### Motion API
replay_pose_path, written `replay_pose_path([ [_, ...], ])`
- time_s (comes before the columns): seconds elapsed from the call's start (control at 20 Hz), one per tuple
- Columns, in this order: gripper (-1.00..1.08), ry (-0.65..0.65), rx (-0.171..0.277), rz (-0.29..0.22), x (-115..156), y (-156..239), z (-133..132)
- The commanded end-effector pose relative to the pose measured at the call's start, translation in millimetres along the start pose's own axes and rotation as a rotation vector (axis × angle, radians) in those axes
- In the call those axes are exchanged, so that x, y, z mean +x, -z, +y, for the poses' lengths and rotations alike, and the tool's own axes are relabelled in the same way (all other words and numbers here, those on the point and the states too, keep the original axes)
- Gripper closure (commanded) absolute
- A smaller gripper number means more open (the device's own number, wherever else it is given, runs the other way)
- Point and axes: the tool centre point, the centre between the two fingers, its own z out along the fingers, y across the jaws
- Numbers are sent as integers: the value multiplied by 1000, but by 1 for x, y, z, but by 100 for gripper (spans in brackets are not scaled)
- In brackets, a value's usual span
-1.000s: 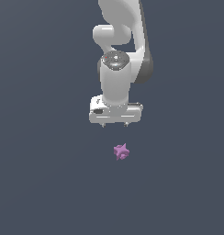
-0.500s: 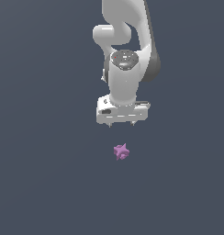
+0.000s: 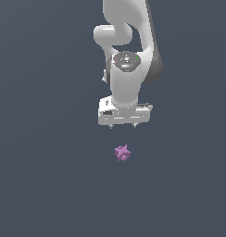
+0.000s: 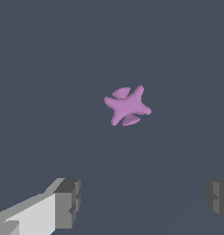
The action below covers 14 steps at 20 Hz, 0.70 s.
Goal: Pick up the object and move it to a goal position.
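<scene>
The object is a tiny purple-pink spiky, star-like lump [image 3: 122,153] lying on the dark grey floor. It also shows in the wrist view [image 4: 127,107], alone on the floor. My white gripper [image 3: 124,126] hangs above and slightly behind it, pointing down, apart from it. In the wrist view the two fingertips [image 4: 68,203] stand wide apart with nothing between them, so the gripper [image 4: 143,202] is open and empty.
The white arm [image 3: 126,41] rises from the gripper to the top of the exterior view. Plain dark grey floor [image 3: 40,185] surrounds the lump on all sides.
The gripper has moved slightly toward the exterior view's right, closer to the lump. The lump has not moved.
</scene>
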Motion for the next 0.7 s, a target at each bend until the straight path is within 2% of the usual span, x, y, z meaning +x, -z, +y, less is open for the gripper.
replay_pose_path([
  [0.0, -92, -28, 1, 0, 2, -2, 0],
  [0.65, -92, -311, 3, -1, 17, -21, 1],
])
